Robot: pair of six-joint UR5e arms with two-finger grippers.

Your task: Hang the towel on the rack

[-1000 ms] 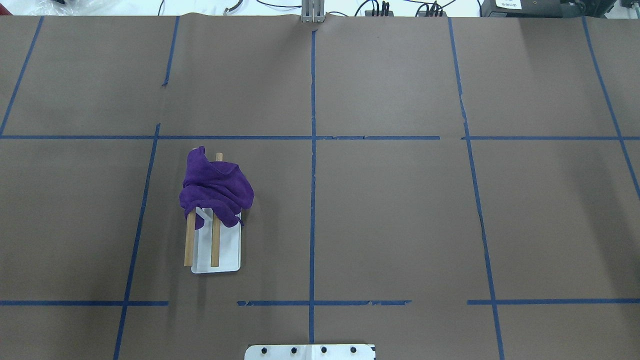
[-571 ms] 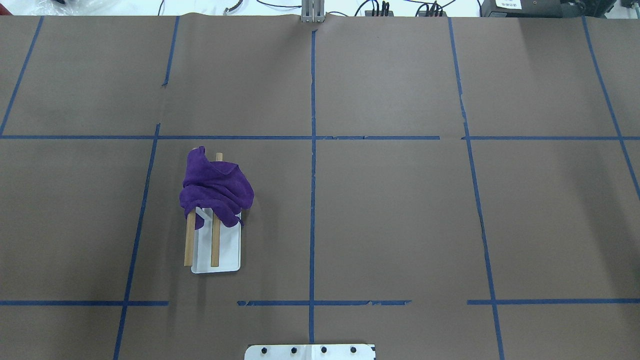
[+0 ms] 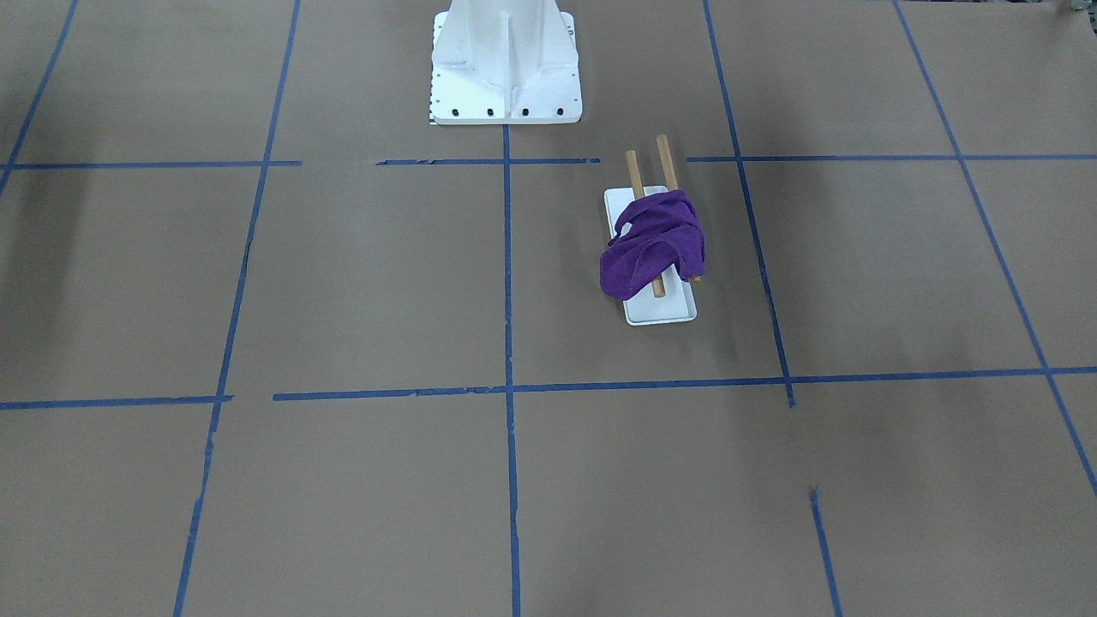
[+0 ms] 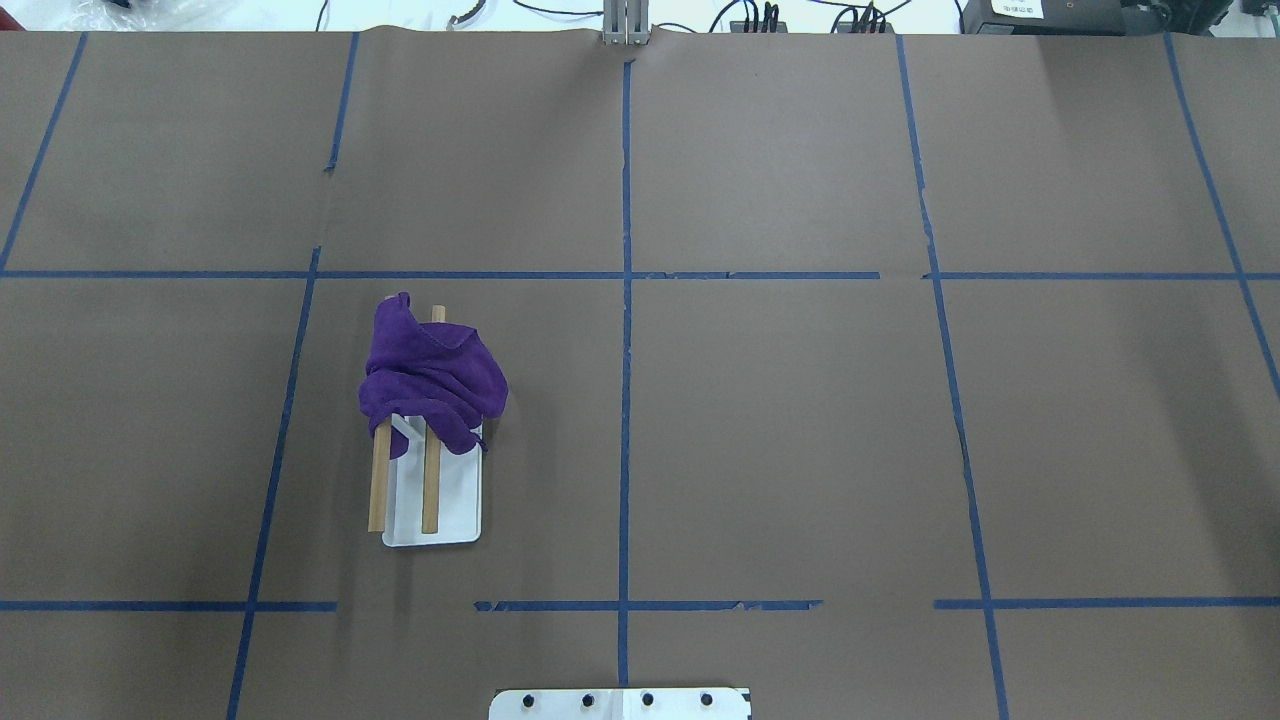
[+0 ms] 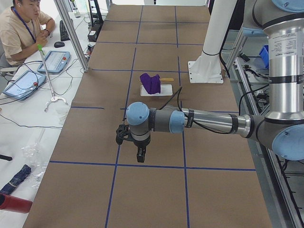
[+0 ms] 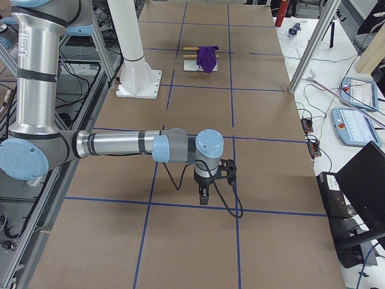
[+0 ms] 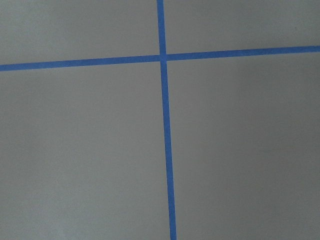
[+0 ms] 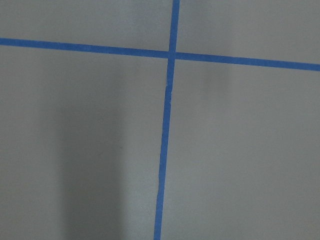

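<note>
The purple towel [image 4: 430, 375] lies bunched over the far ends of the rack's two wooden dowels [image 4: 430, 490], above the white base [image 4: 455, 505], left of the table's middle. It also shows in the front-facing view [image 3: 651, 244] and small in both side views [image 5: 152, 83] [image 6: 207, 57]. My left gripper [image 5: 141, 156] hangs over the table's left end, far from the rack. My right gripper [image 6: 204, 197] hangs over the right end. Both show only in the side views, so I cannot tell whether they are open or shut. The wrist views show only brown paper and blue tape.
The white metal pedestal [image 3: 506, 68] stands at the robot's edge of the table, near the rack. Blue tape lines [image 4: 625, 400] grid the brown paper. An operator [image 5: 19, 28] sits at a side desk with tablets beyond the table's far side.
</note>
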